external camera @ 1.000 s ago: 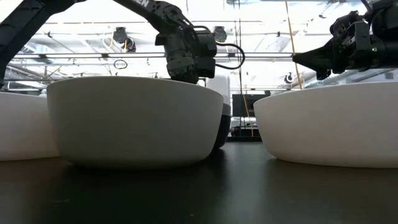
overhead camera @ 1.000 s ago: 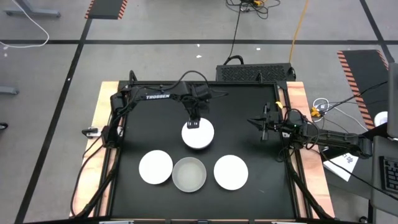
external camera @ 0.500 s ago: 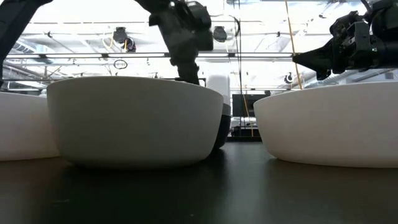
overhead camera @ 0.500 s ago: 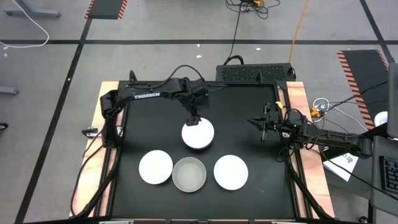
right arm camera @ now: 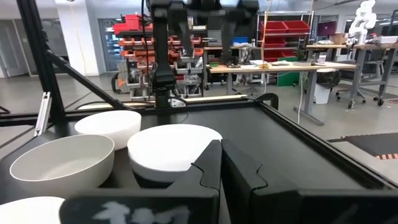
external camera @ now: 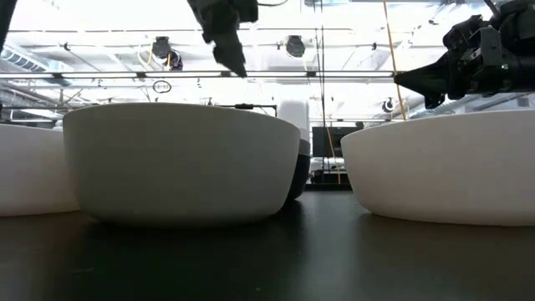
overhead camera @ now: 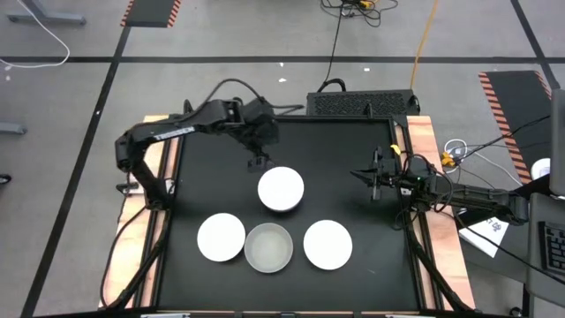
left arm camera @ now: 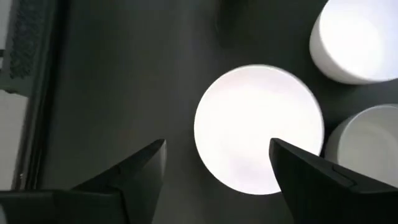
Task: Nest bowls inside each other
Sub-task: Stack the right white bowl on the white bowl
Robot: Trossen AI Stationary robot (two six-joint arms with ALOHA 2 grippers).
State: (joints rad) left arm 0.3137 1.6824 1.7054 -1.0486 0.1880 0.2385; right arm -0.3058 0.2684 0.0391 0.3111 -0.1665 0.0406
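Jaws of left gripper (overhead camera: 258, 160) spread wide, holding nothing, raised above the table (overhead camera: 353, 159) just far-left of the white bowl stack (overhead camera: 281, 189). Right gripper (overhead camera: 372, 176) at right side, fingers pressed together, empty. Nearer row of three side by side: white bowl (overhead camera: 221, 237) left, translucent grey bowl (overhead camera: 268, 247) middle, white bowl (overhead camera: 327, 244) right.

Around the black work table (overhead camera: 212, 190)
A dark vented box (overhead camera: 362, 103) sits at its far edge; cables (overhead camera: 340, 35) trail over grey floor, red storage racks (right arm camera: 130, 40) behind.
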